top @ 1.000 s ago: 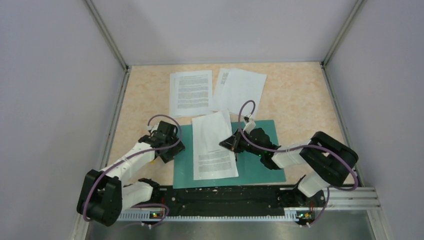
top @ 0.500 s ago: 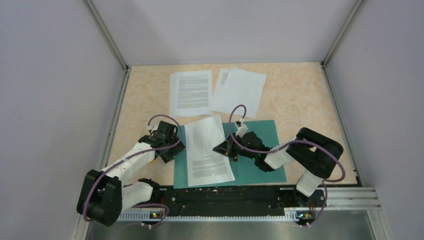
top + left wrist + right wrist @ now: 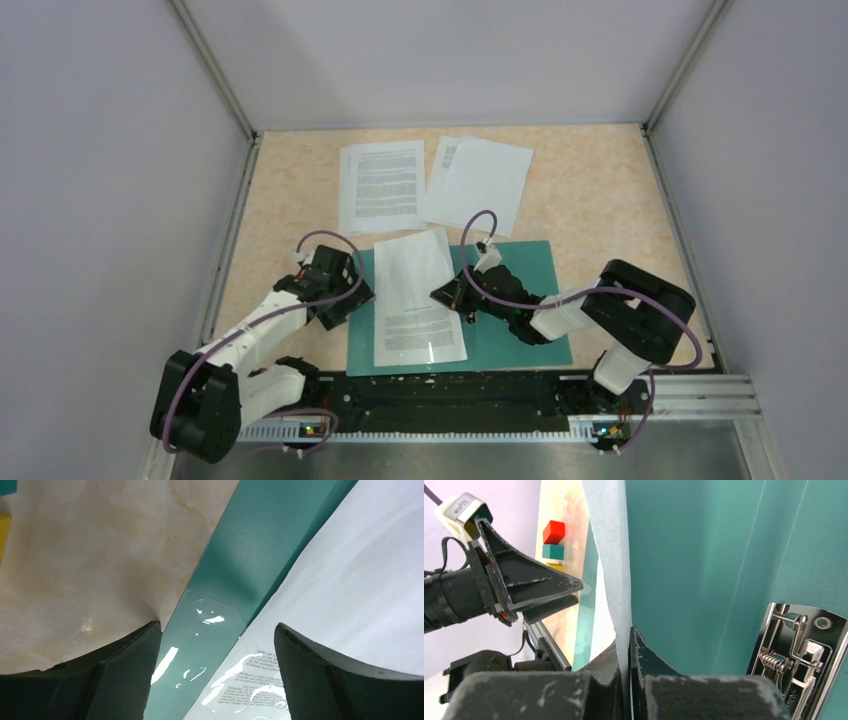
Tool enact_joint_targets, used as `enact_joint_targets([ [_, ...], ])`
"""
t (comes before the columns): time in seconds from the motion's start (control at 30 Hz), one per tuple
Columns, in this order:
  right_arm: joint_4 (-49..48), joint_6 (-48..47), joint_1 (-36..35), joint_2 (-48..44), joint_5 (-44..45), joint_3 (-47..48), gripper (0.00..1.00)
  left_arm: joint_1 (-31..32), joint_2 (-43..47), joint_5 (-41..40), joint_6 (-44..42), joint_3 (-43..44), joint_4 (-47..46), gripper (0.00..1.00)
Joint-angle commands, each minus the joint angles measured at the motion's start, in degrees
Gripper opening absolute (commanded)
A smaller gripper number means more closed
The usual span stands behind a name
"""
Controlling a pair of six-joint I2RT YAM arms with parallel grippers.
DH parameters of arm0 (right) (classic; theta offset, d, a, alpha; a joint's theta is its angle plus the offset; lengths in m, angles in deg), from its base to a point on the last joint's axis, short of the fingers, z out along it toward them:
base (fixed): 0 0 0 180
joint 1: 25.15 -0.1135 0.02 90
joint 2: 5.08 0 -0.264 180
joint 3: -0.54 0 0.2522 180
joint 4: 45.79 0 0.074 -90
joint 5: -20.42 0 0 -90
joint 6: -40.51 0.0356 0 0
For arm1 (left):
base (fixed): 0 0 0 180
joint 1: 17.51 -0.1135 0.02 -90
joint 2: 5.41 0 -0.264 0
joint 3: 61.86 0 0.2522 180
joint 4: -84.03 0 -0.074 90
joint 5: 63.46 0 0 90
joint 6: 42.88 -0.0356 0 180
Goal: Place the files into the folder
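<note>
Folder: we see the green folder (image 3: pixel 520 300) lying flat on the desk (image 3: pixel 600 190), close to our two arms.
Clip: the right wrist view shows a shiny metal clip (image 3: pixel 796 645) on the folder's inside.
Held file: one white sheet (image 3: pixel 415 300) with small black print lies a bit crooked on the left part of the folder.
Other files: two more lots of white sheets lie at the back of the desk, behind the folder and not on it, one on the left (image 3: pixel 380 185) and one on the right (image 3: pixel 480 180).
Right jaws: pressed together, pinching the right edge of the held file. That edge stands up off the folder.
Left jaws: spread wide, with nothing in them. They hang low over the folder's left edge, one finger on the desk side and one on the paper side.
Clear patch: a shiny see-through patch (image 3: pixel 207 617) lies on the folder's edge between our left jaws.
Blocks: a small red block (image 3: pixel 554 532) sits just beside a blue-green block (image 3: pixel 553 551), far off by the desk's side.
</note>
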Motion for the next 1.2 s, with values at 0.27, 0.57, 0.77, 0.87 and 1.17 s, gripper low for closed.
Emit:
enact_joint_targets([
  [0.27, -1.57, -2.41, 0.54, -0.85, -2.8, -0.62, 0.19, 0.06, 5.38, 8.79, -0.12, -5.45, -0.9, 0.98],
  [0.57, 8.49, -5.03, 1.77, -6.13, -1.28, -2.15, 0.33, 3.34, 3.18, 11.36, 4.6, -5.59, -4.83, 0.97],
  [0.77, 10.88, -6.33, 5.66, -9.19, -3.19, -4.38, 0.31, 5.75, 0.13, 10.94, 5.57, -3.87, -6.1, 0.95],
  [0.87, 10.3, -6.57, 5.98, -8.99, -4.26, -4.35, 0.19, 6.15, -1.03, 10.78, 5.66, -3.25, -6.35, 0.94],
  [1.17, 2.41, -2.0, 5.88, -4.41, -6.02, -4.91, 0.0, 7.17, -1.7, 10.47, 6.11, -3.07, -6.86, 0.94],
])
